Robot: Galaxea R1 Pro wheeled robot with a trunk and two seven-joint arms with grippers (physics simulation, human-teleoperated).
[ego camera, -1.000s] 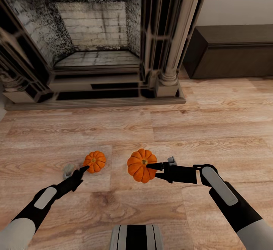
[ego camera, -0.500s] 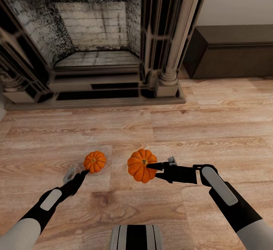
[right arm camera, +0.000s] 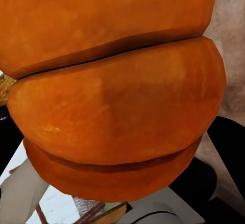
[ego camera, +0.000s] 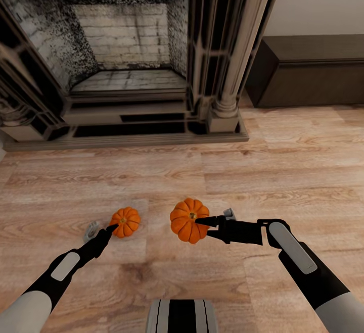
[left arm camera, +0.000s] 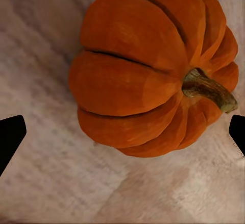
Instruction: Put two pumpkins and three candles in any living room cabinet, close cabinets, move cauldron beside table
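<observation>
Since 0.5 s ago the head camera has tipped a little, so the fireplace and floor sit slightly differently in view, and the left gripper has closed in on the smaller pumpkin, its dark fingertip now at that pumpkin's near edge. The right arm has not changed pose.

From the left wrist camera, the smaller pumpkin lies on the wood floor just ahead of the gripper, stem pointing off to one side. The 2 black fingertips stand wide apart at the frame's edges, with the pumpkin ahead of them and not between the pads, so this gripper is spread and holds nothing.

The right gripper has the larger pumpkin clamped in its fingers: 1 dark finger lies across the pumpkin's top by the stem, and the fruit sits against the tool's tip. From the right wrist camera the larger pumpkin bulks directly in front of the lens, with a dark finger pressed at its flank.

The 2 pumpkins are near each other, apart, each just ahead of its own gripper. Well beyond the right gripper, against the wall beside the fireplace, stands the low dark-brown cabinet, its front panels shut.
</observation>
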